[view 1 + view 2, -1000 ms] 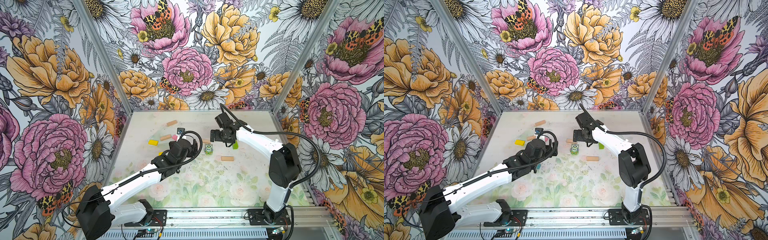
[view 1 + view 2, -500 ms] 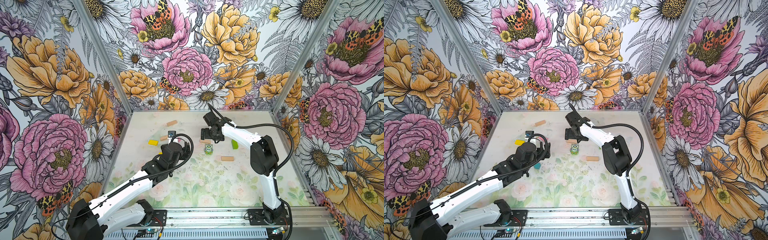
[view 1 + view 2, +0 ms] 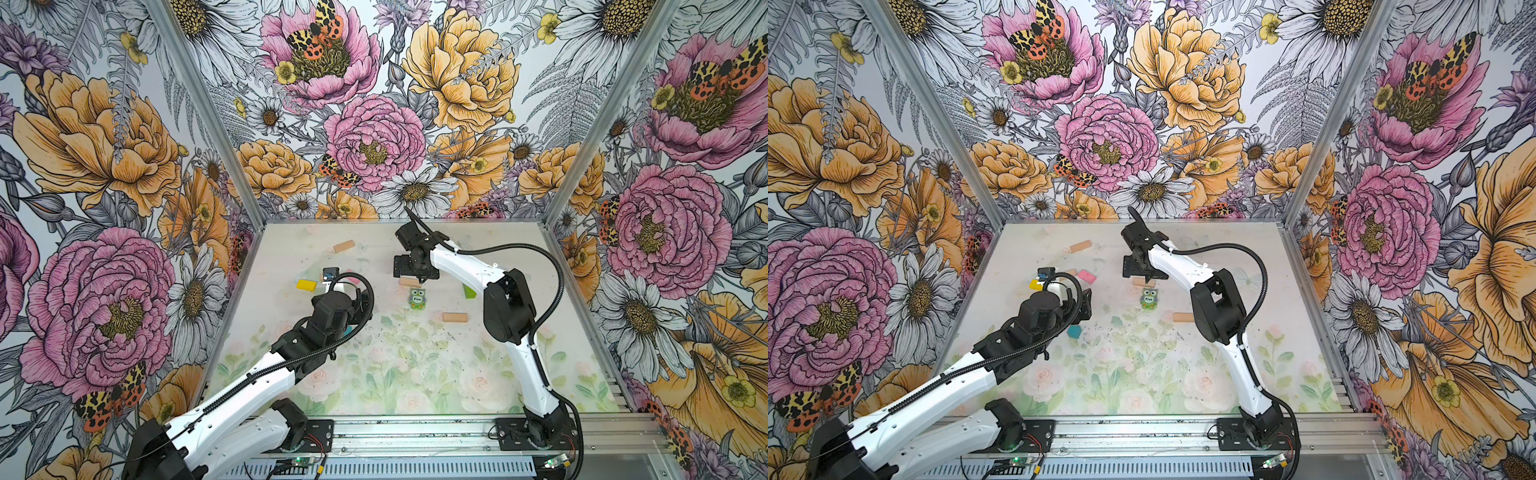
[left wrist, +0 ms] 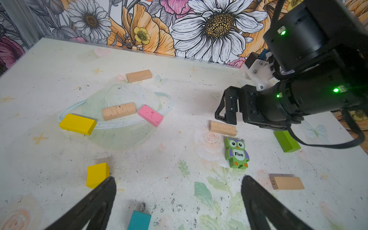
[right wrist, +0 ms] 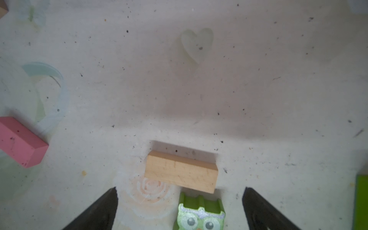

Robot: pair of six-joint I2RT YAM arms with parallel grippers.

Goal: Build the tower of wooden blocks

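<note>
No tower stands in view; the wood blocks lie singly on the table. My right gripper (image 5: 180, 189) (image 3: 413, 272) hangs open just above a tan bar (image 5: 180, 171) and the owl block (image 5: 201, 215), touching neither. My left gripper (image 4: 178, 179) (image 3: 1086, 303) is open and empty, with a teal block (image 4: 139, 220) low between its fingers and a yellow cube (image 4: 97, 174) beside one finger. Farther off lie a yellow bar (image 4: 77, 123), a second tan bar (image 4: 118, 111), a pink bar (image 4: 150, 115) and a lime-green bar (image 4: 286, 141).
Another tan bar (image 3: 343, 246) lies near the back wall and one more (image 3: 454, 317) right of the owl. Floral walls close the table on three sides. The right arm's elbow (image 3: 507, 307) stands over the right middle.
The right gripper has swung left and now hangs over the tan bar by the owl. The left arm has drawn back toward the front left. Both grippers stayed open.
</note>
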